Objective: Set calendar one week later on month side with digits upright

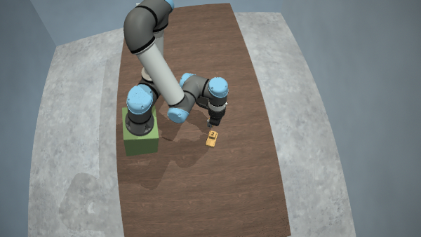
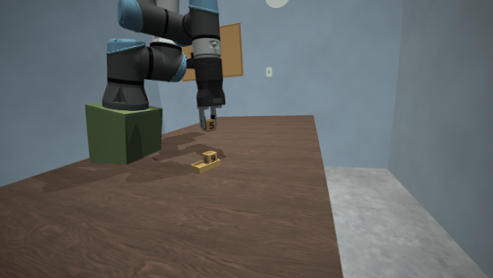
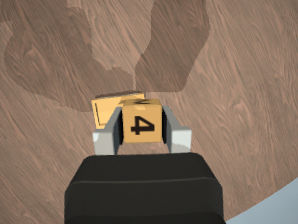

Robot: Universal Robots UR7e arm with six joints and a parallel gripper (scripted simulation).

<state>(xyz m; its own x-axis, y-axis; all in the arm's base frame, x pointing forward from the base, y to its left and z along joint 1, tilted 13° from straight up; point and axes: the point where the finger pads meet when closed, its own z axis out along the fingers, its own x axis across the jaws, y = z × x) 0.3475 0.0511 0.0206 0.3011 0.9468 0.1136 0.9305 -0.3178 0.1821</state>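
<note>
My gripper is shut on a small wooden number cube. The cube shows a 5 in the exterior view and a 4 in the wrist view. I hold it in the air, above the table and a little to the arm's side of the tray. The wooden tray lies flat on the table. A second cube stands at one end of it, with a 2 on top and a 9 or 6 on its side. The tray's other end is bare.
The dark wooden table carries the arm's green base block to the left of the tray. The table's right edge drops to a grey floor.
</note>
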